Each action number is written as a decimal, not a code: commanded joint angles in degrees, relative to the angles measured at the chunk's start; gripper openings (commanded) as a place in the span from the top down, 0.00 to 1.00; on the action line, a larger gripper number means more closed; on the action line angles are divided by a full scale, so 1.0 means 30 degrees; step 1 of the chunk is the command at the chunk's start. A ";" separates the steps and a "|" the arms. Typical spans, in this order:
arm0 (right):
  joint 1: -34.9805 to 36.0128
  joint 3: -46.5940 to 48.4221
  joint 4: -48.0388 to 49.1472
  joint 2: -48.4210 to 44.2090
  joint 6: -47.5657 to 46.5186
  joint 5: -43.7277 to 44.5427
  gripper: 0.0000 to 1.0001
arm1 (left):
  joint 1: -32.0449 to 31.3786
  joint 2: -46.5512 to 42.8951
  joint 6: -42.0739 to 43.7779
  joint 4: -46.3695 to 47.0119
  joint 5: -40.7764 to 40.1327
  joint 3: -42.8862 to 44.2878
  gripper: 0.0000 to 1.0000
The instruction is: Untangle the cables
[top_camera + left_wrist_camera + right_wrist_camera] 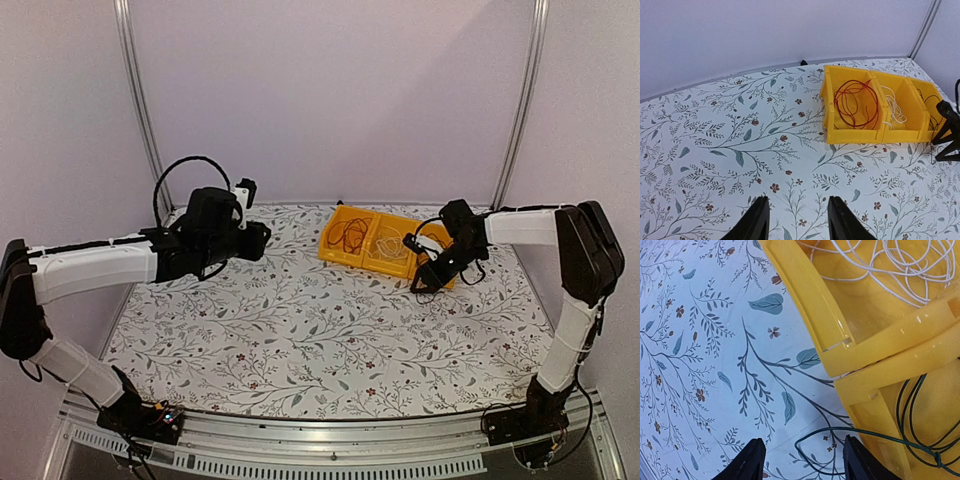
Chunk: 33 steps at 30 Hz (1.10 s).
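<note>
Cables [350, 237] were three thin wires by my count: a red-brown coil [856, 102] in the left of three joined yellow plastic bins [852, 135], a white tangle [890, 270] in the middle one, and a dark green loop [910, 440] spilling from the right one onto the floral tablecloth [715, 150], its far end cut off. The right gripper [802, 460] stood apart around that loop, clamping nothing. The left gripper [796, 220] hung apart, empty.

The top camera looks down over the whole desk [300, 330] from behind its near edge. The left wrist camera sees the yellow bins [855, 135] from afar, the right wrist camera from close above.
</note>
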 commanded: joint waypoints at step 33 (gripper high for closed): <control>-0.2636 0.6664 -0.1888 0.3242 -0.1009 0.1212 1.00 | 0.0186 0.0735 -0.0809 0.0312 0.1091 0.0413 0.57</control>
